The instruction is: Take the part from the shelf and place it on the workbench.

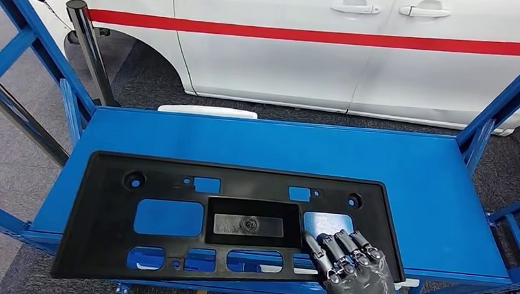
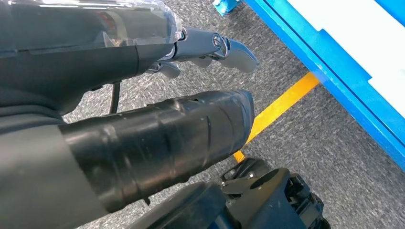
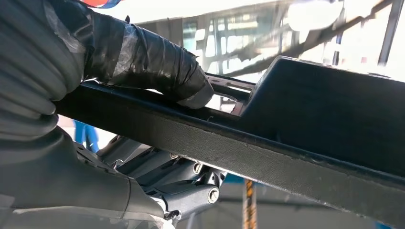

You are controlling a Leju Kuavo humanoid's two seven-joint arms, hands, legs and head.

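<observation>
The part [image 1: 224, 220], a long black plastic panel full of cut-outs, is held up off the blue shelf [image 1: 407, 171], stretched from about nine o'clock to four o'clock across the head view; its near edge hangs a little over the shelf's front lip; so the pick-up is in hand, and the part is already lifted clear, as far as I can judge.

The right robot hand [image 1: 352, 267] is at five o'clock in the head view, fingers laid over the top of the panel near its right end; the right wrist view tells more: the taped thumb [image 3: 157, 67] presses on one face of the panel's edge [image 3: 267, 152] while the darker fingers [image 3: 186, 186] sit on the other face; that reads as a clamp on the rim, a grip on the part and not a mere touch.

The left robot hand [image 2: 157, 119] hangs over grey carpet, beside a yellow floor line [image 2: 282, 107] and the blue frame of the shelf [image 2: 334, 81]; nothing is in it, and its fingers look extended and apart.

A white car [image 1: 361, 50] with a red stripe stands behind the shelf at twelve o'clock.

What is left, by my reckoning: carry the panel over, and set it down on the workbench; the tabletop meant for it is nowhere to be pointed at here, so the whole carry and the placing remain; the task looks to be in its early part, grip made, lift done.
</observation>
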